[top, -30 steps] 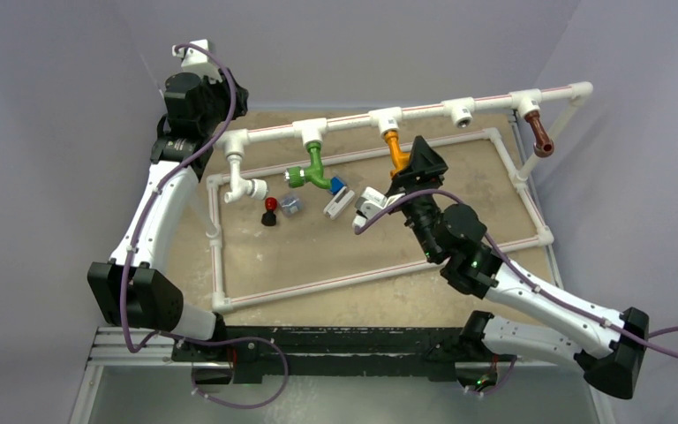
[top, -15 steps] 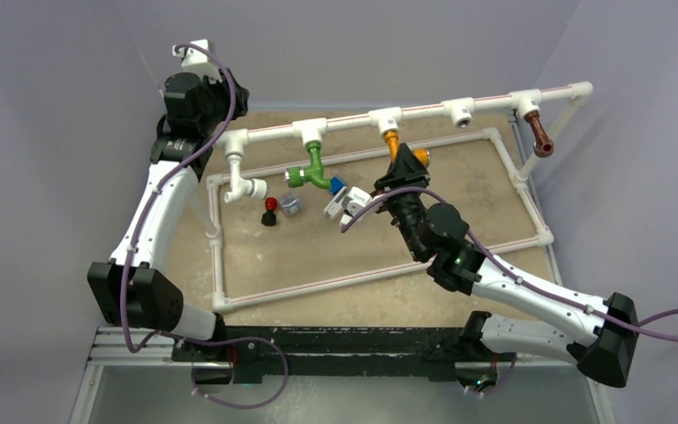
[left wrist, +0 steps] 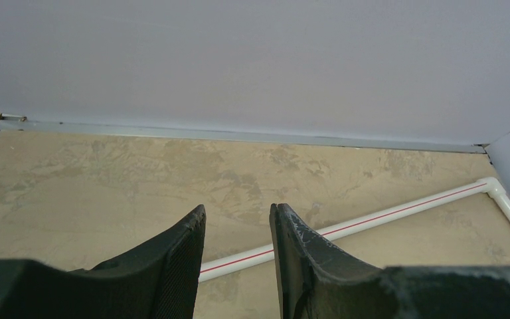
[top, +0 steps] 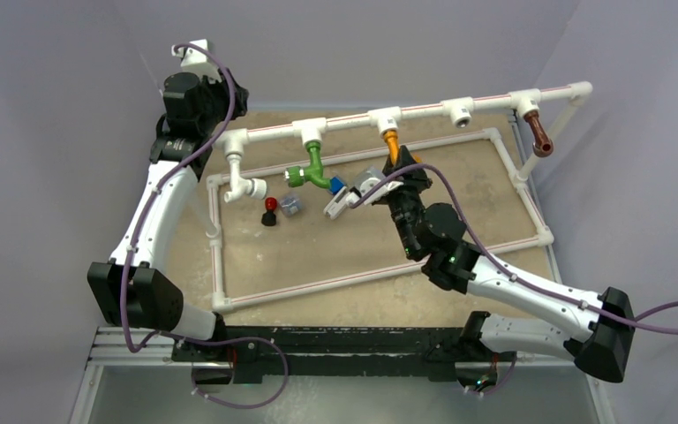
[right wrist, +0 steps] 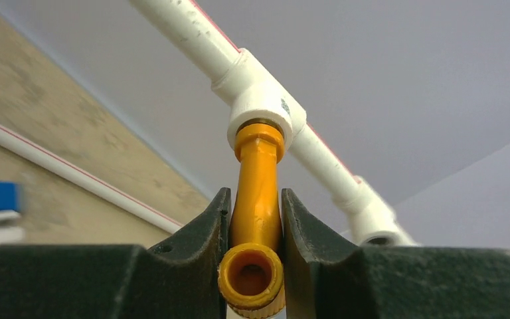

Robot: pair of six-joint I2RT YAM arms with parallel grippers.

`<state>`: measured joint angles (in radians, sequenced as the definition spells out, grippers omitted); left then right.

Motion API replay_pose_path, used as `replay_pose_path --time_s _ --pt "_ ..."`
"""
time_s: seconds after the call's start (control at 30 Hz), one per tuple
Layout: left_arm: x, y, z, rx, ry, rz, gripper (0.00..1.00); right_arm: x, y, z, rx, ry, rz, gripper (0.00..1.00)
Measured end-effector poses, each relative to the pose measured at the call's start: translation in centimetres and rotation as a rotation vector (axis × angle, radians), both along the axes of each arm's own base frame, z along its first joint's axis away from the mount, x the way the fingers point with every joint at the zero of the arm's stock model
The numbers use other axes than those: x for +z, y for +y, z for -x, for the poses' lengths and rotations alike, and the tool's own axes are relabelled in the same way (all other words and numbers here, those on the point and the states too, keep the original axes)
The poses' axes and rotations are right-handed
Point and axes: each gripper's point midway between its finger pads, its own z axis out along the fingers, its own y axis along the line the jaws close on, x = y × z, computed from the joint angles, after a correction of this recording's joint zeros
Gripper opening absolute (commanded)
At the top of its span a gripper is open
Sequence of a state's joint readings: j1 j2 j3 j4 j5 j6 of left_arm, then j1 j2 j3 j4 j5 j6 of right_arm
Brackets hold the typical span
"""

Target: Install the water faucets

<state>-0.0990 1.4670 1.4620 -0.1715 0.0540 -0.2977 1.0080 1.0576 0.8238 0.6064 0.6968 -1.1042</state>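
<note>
The right gripper (right wrist: 255,207) clamps the orange faucet (right wrist: 257,176), seated in a white tee socket (right wrist: 263,106) on the pipe (top: 424,109) above the tabletop (top: 362,256); the green faucet (top: 315,168) and brown faucet (top: 541,137) hang from other sockets, and the left gripper (left wrist: 238,222), slightly parted, holds nothing.

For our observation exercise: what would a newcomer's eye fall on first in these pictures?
The right gripper is closed on the orange faucet, which hangs from a white tee on the raised pipe rail. The green faucet hangs further left, the brown faucet at the rail's right end.
</note>
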Motion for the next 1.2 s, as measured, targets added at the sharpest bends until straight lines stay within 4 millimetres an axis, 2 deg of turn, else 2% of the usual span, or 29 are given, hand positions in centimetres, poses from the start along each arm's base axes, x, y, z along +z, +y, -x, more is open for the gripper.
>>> replay_pose_path --time_s 0.3,0.57,0.9,1.2 --pt "0.3 0.2 -0.1 0.001 -0.012 0.008 0.40 -0.3 1.6 -0.1 0.081 0.195 -0.613 0.00" --pt "0.8 0.8 0.0 0.004 -0.024 0.014 0.40 -0.3 2.9 -0.1 0.146 0.316 -1.068 0.00" --pt "1.1 1.1 0.4 -0.001 -0.034 0.032 0.40 0.3 3.6 0.3 0.262 0.427 -1.637 0.00" --pt "1.2 0.9 0.6 -0.008 -0.040 0.036 0.40 0.8 3.8 0.4 0.437 0.549 -2.126 0.00"
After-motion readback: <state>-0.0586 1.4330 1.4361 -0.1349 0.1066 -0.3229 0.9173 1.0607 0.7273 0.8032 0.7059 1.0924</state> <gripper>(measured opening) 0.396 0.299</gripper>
